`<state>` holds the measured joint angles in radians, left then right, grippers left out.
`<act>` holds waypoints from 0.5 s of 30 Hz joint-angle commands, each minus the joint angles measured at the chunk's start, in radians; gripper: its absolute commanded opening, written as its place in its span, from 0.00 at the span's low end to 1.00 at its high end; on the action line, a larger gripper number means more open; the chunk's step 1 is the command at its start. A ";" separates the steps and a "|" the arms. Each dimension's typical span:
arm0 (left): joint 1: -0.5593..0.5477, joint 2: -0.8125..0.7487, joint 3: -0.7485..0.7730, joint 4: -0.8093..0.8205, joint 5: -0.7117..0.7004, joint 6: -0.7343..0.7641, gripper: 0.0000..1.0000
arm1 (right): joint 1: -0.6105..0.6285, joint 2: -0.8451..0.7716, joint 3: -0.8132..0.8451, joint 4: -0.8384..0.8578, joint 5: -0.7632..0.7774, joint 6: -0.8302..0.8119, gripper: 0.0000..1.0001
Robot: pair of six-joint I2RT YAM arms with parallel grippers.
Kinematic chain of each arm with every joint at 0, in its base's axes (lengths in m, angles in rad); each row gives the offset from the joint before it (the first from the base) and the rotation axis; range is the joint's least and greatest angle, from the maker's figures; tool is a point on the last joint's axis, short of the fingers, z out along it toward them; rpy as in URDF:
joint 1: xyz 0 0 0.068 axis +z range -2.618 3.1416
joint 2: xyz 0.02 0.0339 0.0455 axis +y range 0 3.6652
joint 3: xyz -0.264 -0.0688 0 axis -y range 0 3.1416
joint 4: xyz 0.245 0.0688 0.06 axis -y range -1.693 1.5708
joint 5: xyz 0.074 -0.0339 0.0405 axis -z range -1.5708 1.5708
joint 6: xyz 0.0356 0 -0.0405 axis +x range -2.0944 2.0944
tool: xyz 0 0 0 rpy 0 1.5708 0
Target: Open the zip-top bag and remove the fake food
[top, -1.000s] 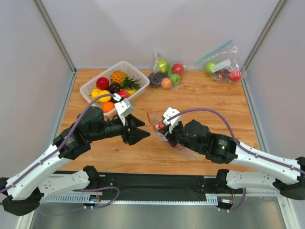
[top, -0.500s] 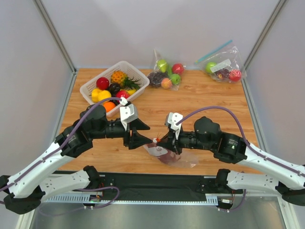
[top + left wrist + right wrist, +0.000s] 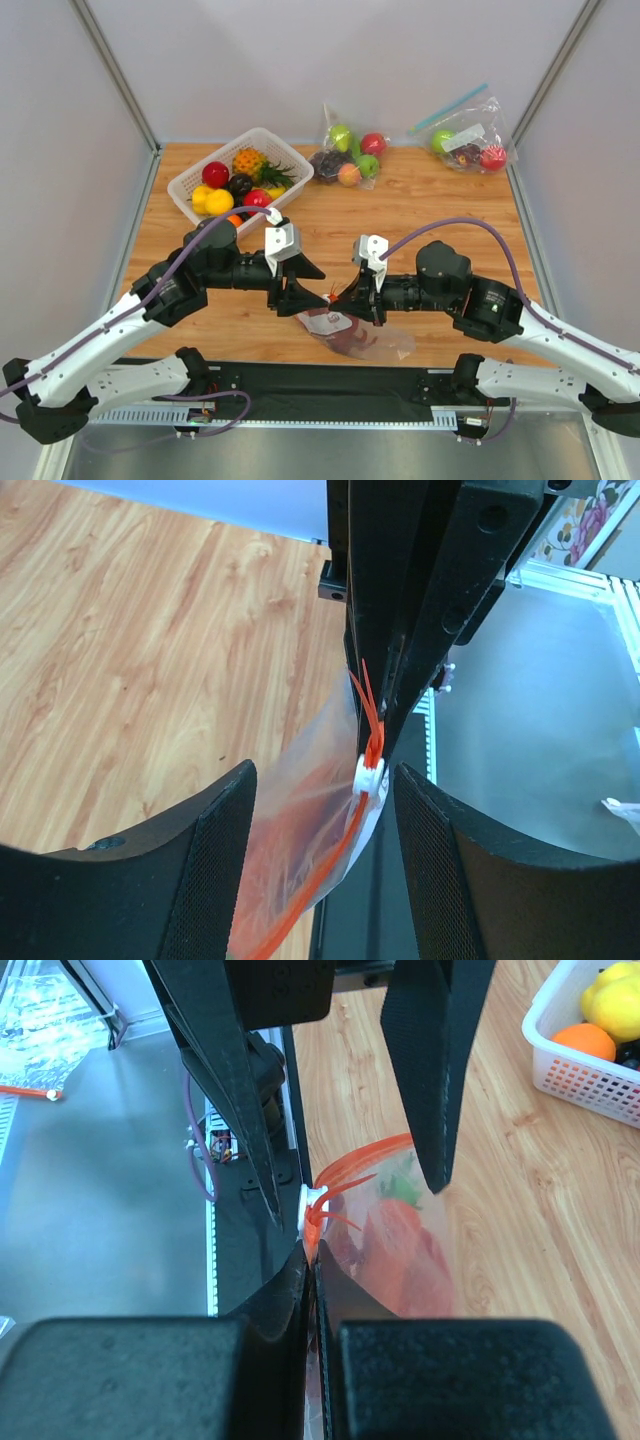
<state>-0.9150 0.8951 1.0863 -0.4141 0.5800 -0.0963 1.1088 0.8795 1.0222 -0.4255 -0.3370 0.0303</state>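
wooden table (image 3: 430, 205); zip-top bag (image 3: 372, 342) partly behind right fingers (image 3: 275, 1300), fake food (image 3: 400, 1245) blurry.

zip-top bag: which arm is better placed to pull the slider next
Left. The left gripper is open around the white slider, so it can likely close and pull. The right gripper is shut on the strip of the zip-top bag beside it, anchoring it.

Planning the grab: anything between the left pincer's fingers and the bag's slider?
Nothing; the gap is bare. In the left wrist view the open left pincer flanks the white slider of the zip-top bag.
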 commanded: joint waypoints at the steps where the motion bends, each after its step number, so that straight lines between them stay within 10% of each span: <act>1: -0.012 0.019 -0.005 0.067 0.041 0.013 0.65 | -0.007 -0.001 0.015 0.088 -0.043 0.013 0.00; 9: -0.013 0.033 -0.016 0.070 0.038 0.020 0.58 | -0.020 -0.007 0.013 0.088 -0.050 0.016 0.00; 15: -0.015 0.019 -0.037 0.095 0.044 0.017 0.27 | -0.026 -0.007 0.004 0.085 -0.057 0.019 0.00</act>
<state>-0.9283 0.9230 1.0641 -0.3668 0.6178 -0.0990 1.0847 0.8841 1.0210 -0.4145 -0.3614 0.0368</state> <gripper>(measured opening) 0.303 0.011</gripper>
